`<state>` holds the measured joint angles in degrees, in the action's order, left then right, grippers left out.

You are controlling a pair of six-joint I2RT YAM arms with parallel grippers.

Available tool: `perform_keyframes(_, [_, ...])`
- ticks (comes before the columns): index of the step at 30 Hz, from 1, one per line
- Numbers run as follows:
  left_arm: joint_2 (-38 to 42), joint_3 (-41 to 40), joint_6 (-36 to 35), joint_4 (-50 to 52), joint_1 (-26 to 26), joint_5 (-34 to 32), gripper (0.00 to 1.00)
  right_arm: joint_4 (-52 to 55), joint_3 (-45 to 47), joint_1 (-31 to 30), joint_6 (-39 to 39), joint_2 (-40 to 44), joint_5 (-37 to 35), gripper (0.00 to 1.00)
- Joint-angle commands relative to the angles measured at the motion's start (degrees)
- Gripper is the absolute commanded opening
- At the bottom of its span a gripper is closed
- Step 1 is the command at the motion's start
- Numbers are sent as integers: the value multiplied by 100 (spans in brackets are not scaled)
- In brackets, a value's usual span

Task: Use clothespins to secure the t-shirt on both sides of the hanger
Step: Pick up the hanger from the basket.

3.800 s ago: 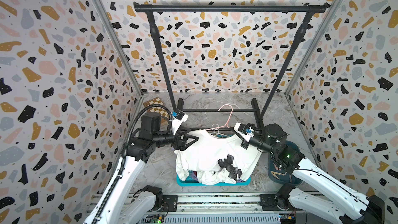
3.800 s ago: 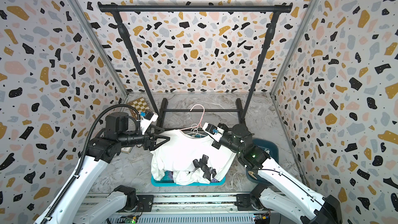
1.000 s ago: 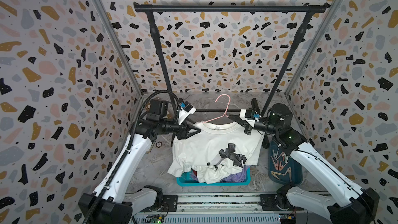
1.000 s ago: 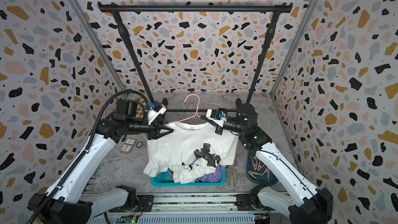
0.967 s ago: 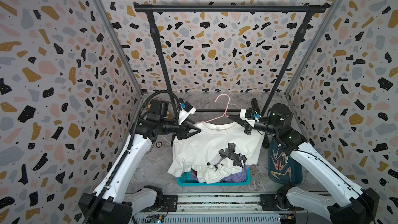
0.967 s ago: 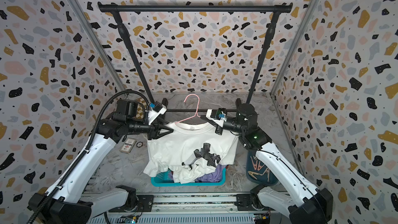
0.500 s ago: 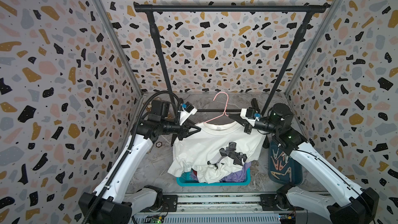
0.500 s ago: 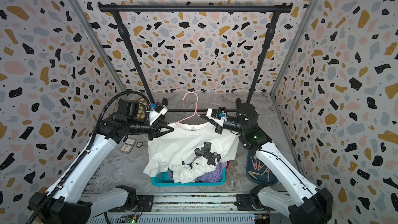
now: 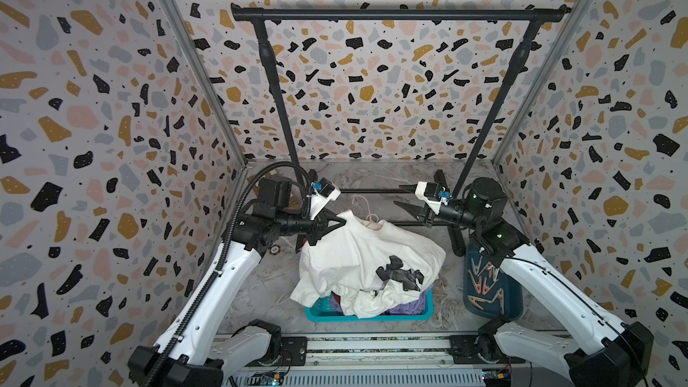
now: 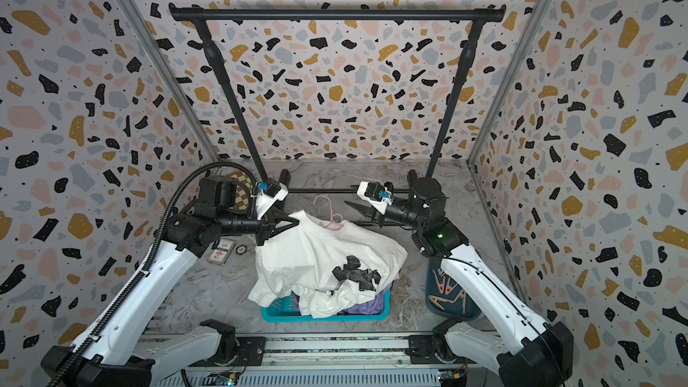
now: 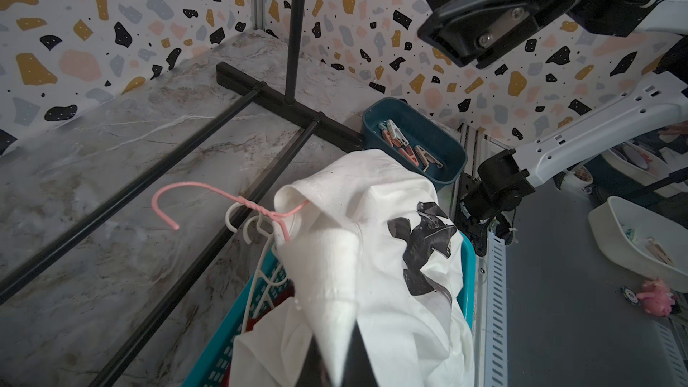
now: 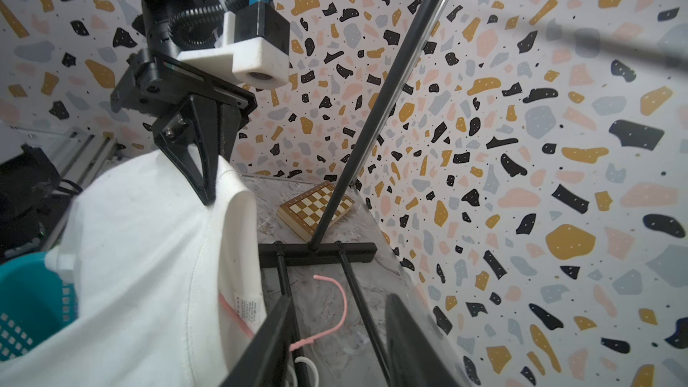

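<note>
The white t-shirt [image 9: 357,251] [image 10: 316,251] with a black print hangs by one shoulder and slumps over the teal basket [image 9: 324,314]. My left gripper [image 9: 342,222] [image 10: 296,223] is shut on that shoulder; in its wrist view the cloth [image 11: 372,255] bunches between the jaws. The pink hanger [image 9: 363,206] [image 11: 193,189] pokes its hook out of the collar. My right gripper [image 9: 400,196] [image 12: 335,329] stands open beside the collar, holding nothing. The clothespins [image 9: 484,281] [image 11: 405,147] lie in a dark blue bin [image 9: 513,303] under my right arm.
A black garment rack [image 9: 398,14] spans the back, its base bars on the marble floor behind the shirt. A chessboard [image 12: 316,210] sits in the far left corner. A card pack [image 10: 221,251] lies under my left arm. White hangers [image 11: 257,255] stick out of the basket.
My right gripper has opened and let go of the shirt, whose right side has dropped onto the basket. My left gripper has shut on the left shoulder.
</note>
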<state>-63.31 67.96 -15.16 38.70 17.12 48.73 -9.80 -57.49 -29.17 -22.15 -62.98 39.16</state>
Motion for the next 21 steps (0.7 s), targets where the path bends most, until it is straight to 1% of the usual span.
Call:
perform_keyframes(1, [149,-53,59,-248,44,-62,0,-130,-118,-26,355,7,-318,56])
perform_keyframes(4, [186,-106,30,-240,118,-128,0,54,-131,-23,593,-65,-450,65])
perform_keyframes(7, [170,-159,-12,-202,221,-356,0,128,-64,-15,801,-139,-569,72])
perform_keyframes(9, [143,-195,-31,-164,293,-487,0,112,-43,-7,1022,-213,-866,75])
perform_keyframes(11, [132,-215,-45,-125,376,-631,0,172,-90,8,1072,-345,-961,79])
perform_keyframes(14, [193,-230,-105,-43,488,-853,0,573,-338,73,1041,-643,-942,81])
perform_keyframes(18, [299,-382,-128,-105,600,-1044,0,798,-469,311,1147,-1102,-562,84])
perform_keyframes(20, [297,-432,-128,-134,669,-1125,0,784,-444,333,1141,-1297,-501,84])
perform_keyframes(21, [284,-433,-135,-123,701,-1177,0,690,-377,349,1128,-1366,-357,84])
